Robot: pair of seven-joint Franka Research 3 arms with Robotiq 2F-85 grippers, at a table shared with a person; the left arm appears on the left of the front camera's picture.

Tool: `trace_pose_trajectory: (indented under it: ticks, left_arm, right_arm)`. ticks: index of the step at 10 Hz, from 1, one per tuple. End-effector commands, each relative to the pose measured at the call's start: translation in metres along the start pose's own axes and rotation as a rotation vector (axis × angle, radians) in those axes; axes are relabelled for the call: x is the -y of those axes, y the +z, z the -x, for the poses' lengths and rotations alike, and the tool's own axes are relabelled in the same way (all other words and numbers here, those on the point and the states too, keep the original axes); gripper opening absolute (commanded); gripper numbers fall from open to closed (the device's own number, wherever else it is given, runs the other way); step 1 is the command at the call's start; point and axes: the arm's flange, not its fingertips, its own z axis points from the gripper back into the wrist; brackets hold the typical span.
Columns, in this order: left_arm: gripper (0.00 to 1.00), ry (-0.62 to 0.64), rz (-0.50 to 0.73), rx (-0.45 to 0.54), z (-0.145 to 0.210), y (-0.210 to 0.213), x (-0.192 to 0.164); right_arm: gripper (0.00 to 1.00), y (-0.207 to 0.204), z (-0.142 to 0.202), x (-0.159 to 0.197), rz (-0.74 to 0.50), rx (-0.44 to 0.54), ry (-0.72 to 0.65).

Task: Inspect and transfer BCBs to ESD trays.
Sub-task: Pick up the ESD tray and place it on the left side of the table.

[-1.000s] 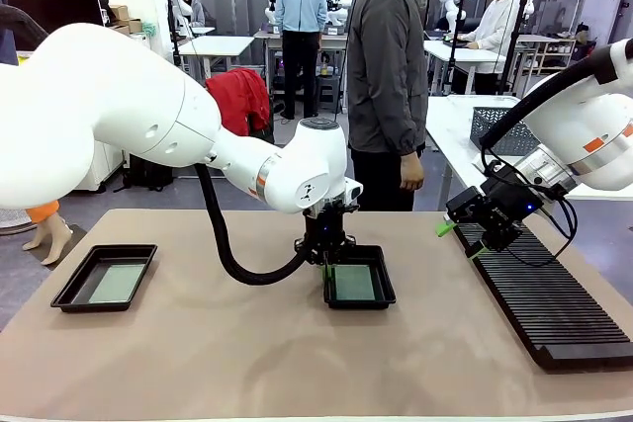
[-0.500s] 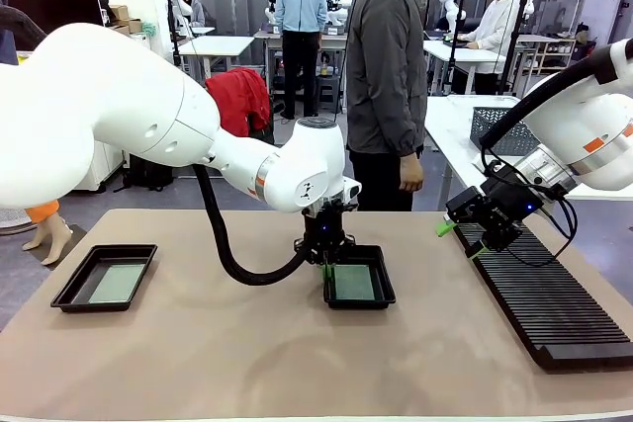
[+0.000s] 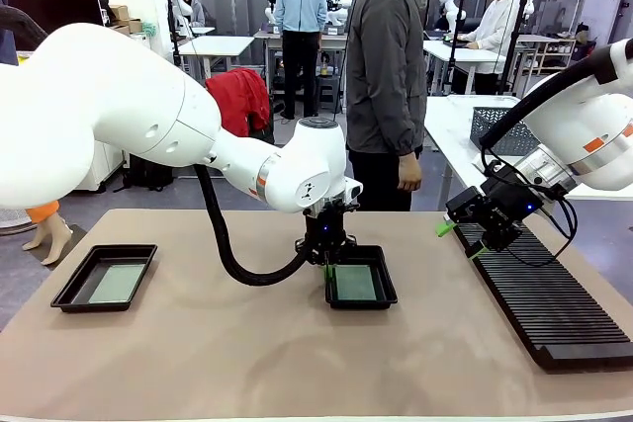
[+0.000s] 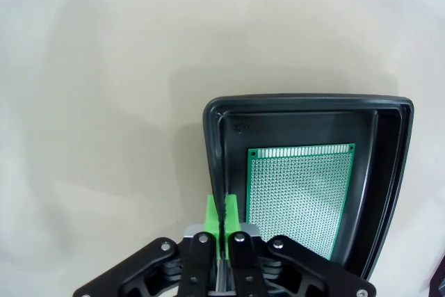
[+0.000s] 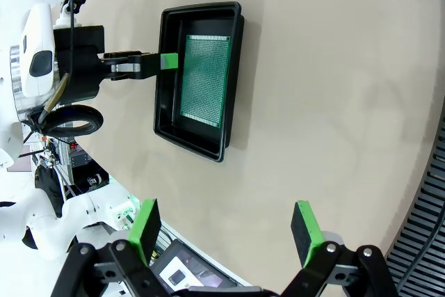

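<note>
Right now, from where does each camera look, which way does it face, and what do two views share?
Front view: fixed between the arms, facing across the table toward a person; both arms show.
Left wrist view: looks down along the shut left gripper, pinching the rim of an ESD tray holding a PCB.
Right wrist view: looks down past the open right gripper, high over the table.
Shared: this tray and board appear in both wrist views.

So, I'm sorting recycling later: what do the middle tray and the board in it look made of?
The tray looks like moulded black plastic, semi-matte, with rounded flared rims. The board seems a green laminate circuit board, a fine grid of holes and pale pads along one edge; exact material unclear.
</note>
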Motion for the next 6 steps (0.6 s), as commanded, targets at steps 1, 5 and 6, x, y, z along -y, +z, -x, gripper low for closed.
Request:
trace_pose_trajectory:
  ticks: [1, 5, 6]
  left_arm:
    - [0.03, 0.002, 0.031, -0.012, -0.003, 0.003, -0.008]
    - [0.03, -0.012, 0.150, -0.048, -0.014, 0.007, -0.036]
    - [0.03, -0.010, 0.168, -0.045, -0.016, 0.009, -0.042]
  right_arm:
    - [1.00, 0.000, 0.000, -0.002, 0.008, 0.003, -0.016]
    - [1.00, 0.000, 0.000, -0.002, 0.008, 0.003, -0.016]
    - [1.00, 0.000, 0.000, -0.002, 0.008, 0.003, -0.016]
